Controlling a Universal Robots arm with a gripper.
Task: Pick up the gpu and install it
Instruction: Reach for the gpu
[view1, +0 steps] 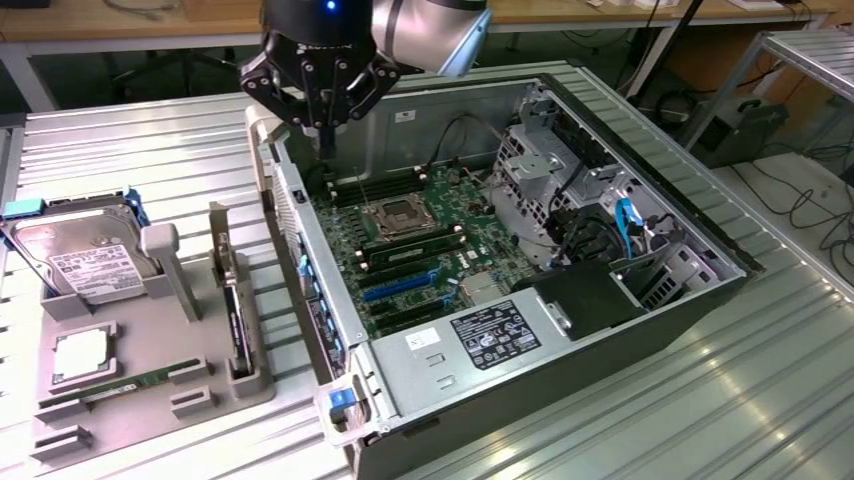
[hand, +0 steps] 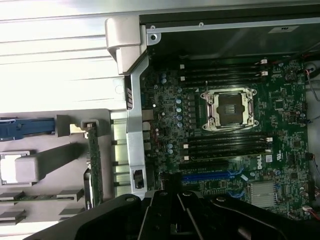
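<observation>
tray (view1: 147, 335) of grey plastic lies on the ribbed metal counter (view1: 160, 150), at its near edge toward the exterior view's left. nearest on the tray is a narrow memory stick (view1: 127, 383), then a processor chip (view1: 80, 355). the gpu (view1: 238, 322) stands on its long edge in a slot along the tray's side closest to the computer case, upright between two posts, untouched and well apart from the end effector. behind the chip a hard drive (view1: 87, 262) leans in its cradle. the open computer case (view1: 534, 400) lies on its side across the middle of the counter, just beside the tray. its motherboard (view1: 427, 235) faces up, with the bare processor socket (view1: 400, 217) near the centre. farther back, over the case's far corner on the tray side, the arm (view1: 427, 30) reaches in from above with its wrist pointing straight down. the end effector (view1: 324, 150) hangs there with its fingers pinched narrow and nothing between them, tips above the board's far corner.
</observation>
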